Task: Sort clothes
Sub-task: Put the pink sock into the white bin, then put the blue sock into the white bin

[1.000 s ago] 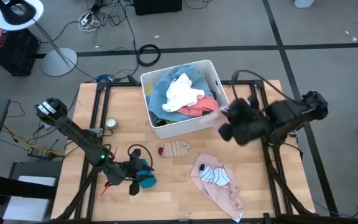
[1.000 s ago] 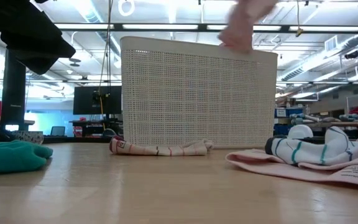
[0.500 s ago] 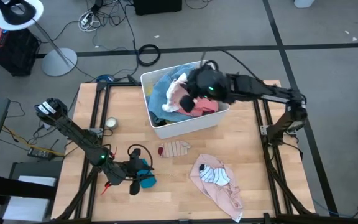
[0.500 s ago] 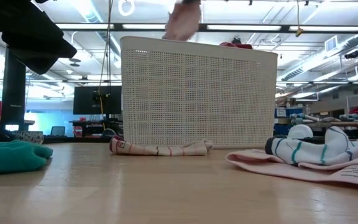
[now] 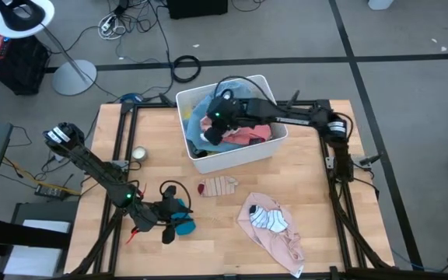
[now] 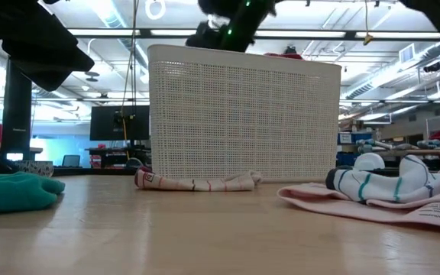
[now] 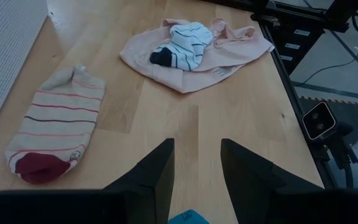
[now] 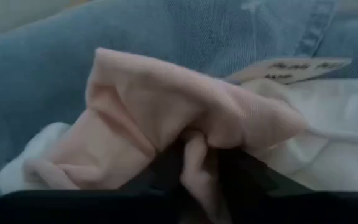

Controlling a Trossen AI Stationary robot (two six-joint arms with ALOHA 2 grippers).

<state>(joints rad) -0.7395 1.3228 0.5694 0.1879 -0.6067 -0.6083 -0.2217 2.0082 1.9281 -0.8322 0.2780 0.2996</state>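
Observation:
A white bin (image 5: 243, 159) at the table's far middle holds light blue denim (image 5: 197, 117), a salmon garment (image 5: 247, 136) and white cloth (image 8: 328, 124). My right gripper (image 5: 218, 123) reaches over the bin's left part and is opening to let go of a pale pink cloth (image 8: 166, 106). My left gripper (image 7: 194, 177) is open near the table's front left, next to a teal cloth (image 5: 182, 225). A striped sock (image 5: 218, 186) lies flat on the table. A pink garment (image 5: 274, 233) lies at the front right with a white-and-teal sock (image 5: 269, 220) on it. My right gripper's two fingers are parting around a bunched fold of the pale pink cloth (image 8: 194, 152). The fingers come from above over the bin. The cloth billows slack in front of the fingers, over the denim and white cloth in the bin.
A small round tin (image 5: 139, 154) stands at the table's left. The bin's perforated wall (image 6: 243, 114) rises high in the low view. Bare wood (image 5: 208, 249) lies between the teal cloth and the pink garment.
My right gripper has swung from beside the bin's right side toward the table's left and far edge, carrying the pale pink cloth over the rim, and now stands low over the bin's left part, opening to let go of it.

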